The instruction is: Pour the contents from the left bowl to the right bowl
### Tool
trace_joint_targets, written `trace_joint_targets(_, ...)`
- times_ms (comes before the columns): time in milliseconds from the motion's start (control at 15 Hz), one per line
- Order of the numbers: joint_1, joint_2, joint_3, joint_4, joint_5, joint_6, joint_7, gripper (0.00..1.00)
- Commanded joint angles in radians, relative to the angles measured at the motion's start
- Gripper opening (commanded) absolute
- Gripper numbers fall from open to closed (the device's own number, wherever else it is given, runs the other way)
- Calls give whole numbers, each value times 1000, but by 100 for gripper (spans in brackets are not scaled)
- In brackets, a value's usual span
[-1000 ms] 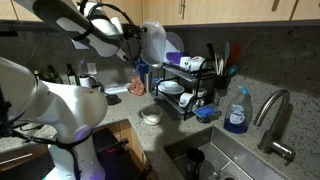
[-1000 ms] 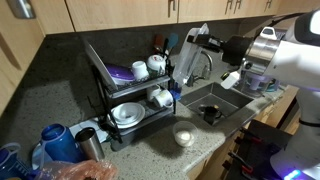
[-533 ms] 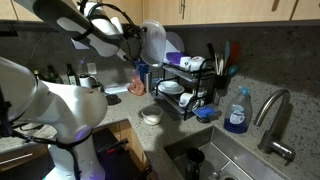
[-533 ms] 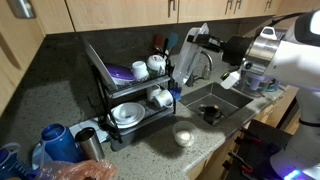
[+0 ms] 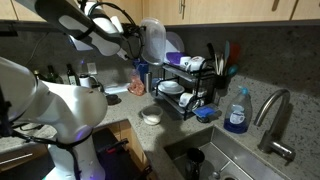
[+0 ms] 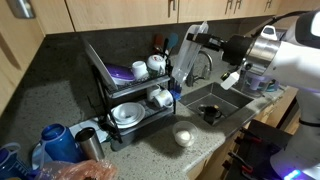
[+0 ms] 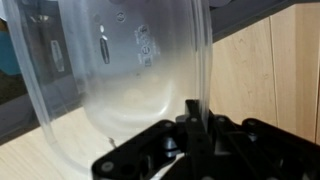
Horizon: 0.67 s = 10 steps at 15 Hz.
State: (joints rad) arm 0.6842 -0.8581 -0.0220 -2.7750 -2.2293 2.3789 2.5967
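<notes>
My gripper is shut on the rim of a clear plastic bowl, which fills the wrist view. In both exterior views the clear bowl is held high above the counter, tipped on its side in front of the dish rack. My gripper holds its edge. A small white bowl sits on the counter below, in front of the rack. The clear bowl is empty.
A black two-tier dish rack holds plates, cups and a purple bowl. A sink with a faucet lies beside it. A blue soap bottle stands by the sink. Wooden cabinets hang above.
</notes>
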Motion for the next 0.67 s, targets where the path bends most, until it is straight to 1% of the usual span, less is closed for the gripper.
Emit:
trace_joint_targets(0,-14,-6,10,1,-33,4,4,1)
trace_joint_targets(600,-18,-5,28,0,-73,-38,1,1)
